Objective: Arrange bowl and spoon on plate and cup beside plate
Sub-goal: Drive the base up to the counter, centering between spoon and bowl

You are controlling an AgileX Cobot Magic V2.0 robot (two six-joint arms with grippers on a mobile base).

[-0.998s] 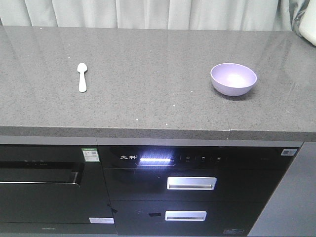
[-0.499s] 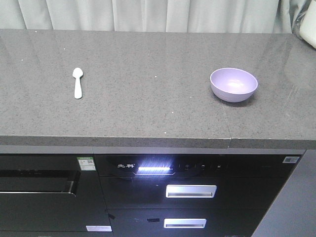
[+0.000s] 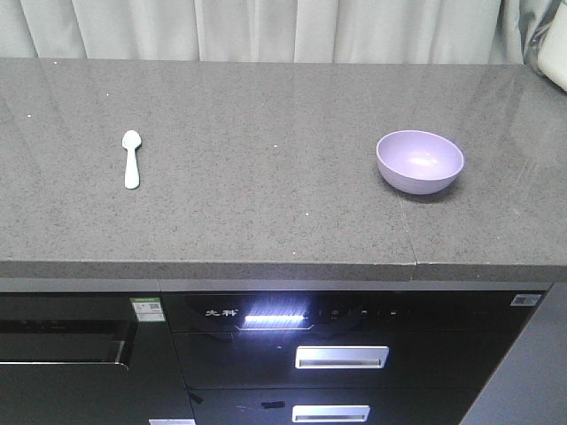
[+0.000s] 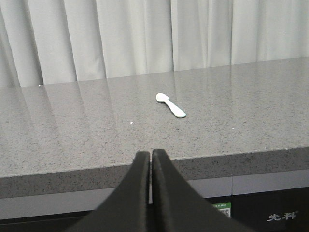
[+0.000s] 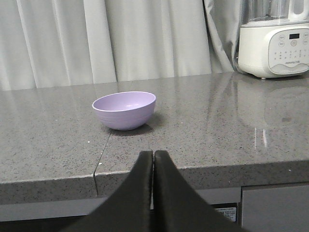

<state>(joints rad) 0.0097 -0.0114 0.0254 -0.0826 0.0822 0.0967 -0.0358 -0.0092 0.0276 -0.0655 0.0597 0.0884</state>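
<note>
Nothing lifted yet.
Left gripper and right gripper sit pinched together, empty; spread them before reaching spoon, frame left, or bowl, right.

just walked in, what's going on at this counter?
Nothing is being handled. The small white plastic spoon lies on the left of the grey stone counter; the round lavender-purple plastic bowl sits upright and empty on the right. The left gripper and right gripper are both shut on nothing, short of the counter's edge, one facing the spoon, the other the bowl. No plate or cup shows in any view.
</note>
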